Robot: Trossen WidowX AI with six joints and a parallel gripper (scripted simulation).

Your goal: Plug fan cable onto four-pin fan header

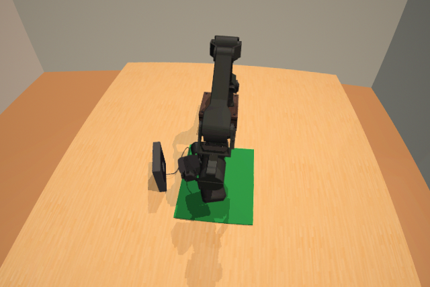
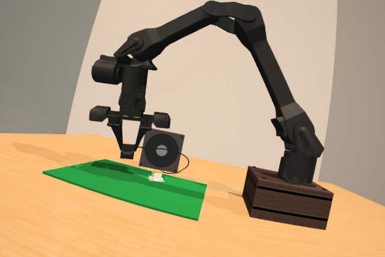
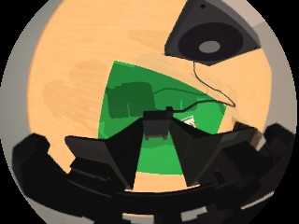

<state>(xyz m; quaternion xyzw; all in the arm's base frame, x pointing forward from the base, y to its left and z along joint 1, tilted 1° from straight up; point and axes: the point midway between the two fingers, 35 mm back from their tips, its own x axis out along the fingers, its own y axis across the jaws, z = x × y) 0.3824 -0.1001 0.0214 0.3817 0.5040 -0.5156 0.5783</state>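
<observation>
The green board (image 1: 239,186) (image 2: 124,185) (image 3: 175,88) lies flat on the table. A small white four-pin header (image 2: 152,177) (image 3: 190,122) stands on it. The black fan (image 1: 158,171) (image 2: 161,150) (image 3: 211,37) stands upright just off the board's edge. Its thin black cable (image 2: 186,162) (image 3: 208,88) loops from the fan to the plug. My gripper (image 2: 126,153) (image 3: 156,119) is shut on the small dark plug (image 2: 126,154) (image 3: 157,123). It holds the plug in the air above the board, off to one side of the header and apart from it. In the top view the arm hides the fingers and the header.
The arm's dark wooden base block (image 1: 205,103) (image 2: 286,198) stands on the table behind the board. The wooden table (image 1: 312,173) (image 2: 62,232) stretches wide around the board.
</observation>
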